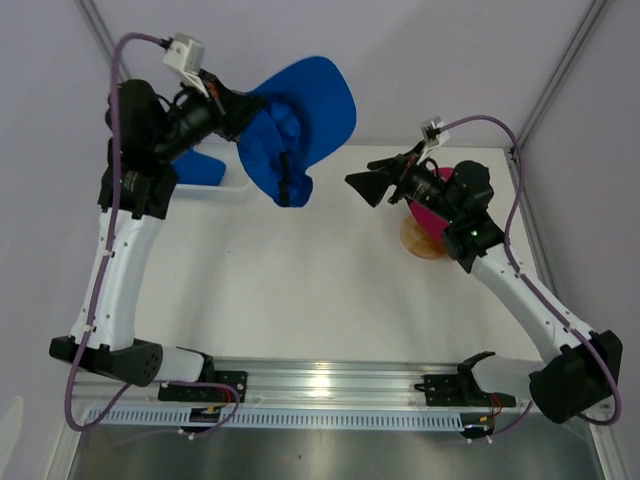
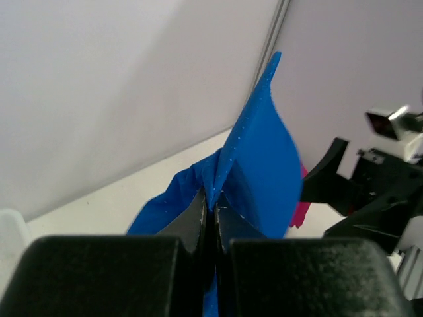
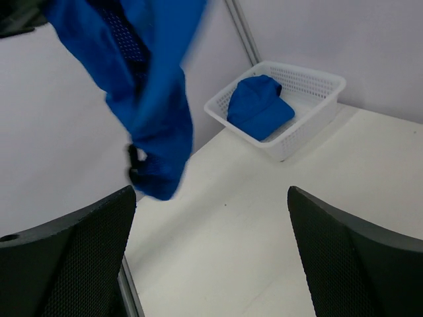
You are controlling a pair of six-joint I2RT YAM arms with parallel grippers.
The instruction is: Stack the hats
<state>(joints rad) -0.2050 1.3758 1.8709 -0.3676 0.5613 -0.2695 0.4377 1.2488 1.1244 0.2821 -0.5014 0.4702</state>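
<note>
The left gripper (image 2: 210, 210) was pinched tight on 1 blue hat (image 1: 305, 110) held high in the air, the right gripper (image 3: 211, 257) was wide open, and the best way was probably to carry it slowly and lower it flat onto the pink hat (image 1: 428, 216).

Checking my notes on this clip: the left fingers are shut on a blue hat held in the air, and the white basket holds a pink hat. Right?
Not quite. The white basket holds a second blue hat, not a pink one; the right wrist view shows it. The left fingers are indeed shut on the lifted blue hat in the air.
</note>
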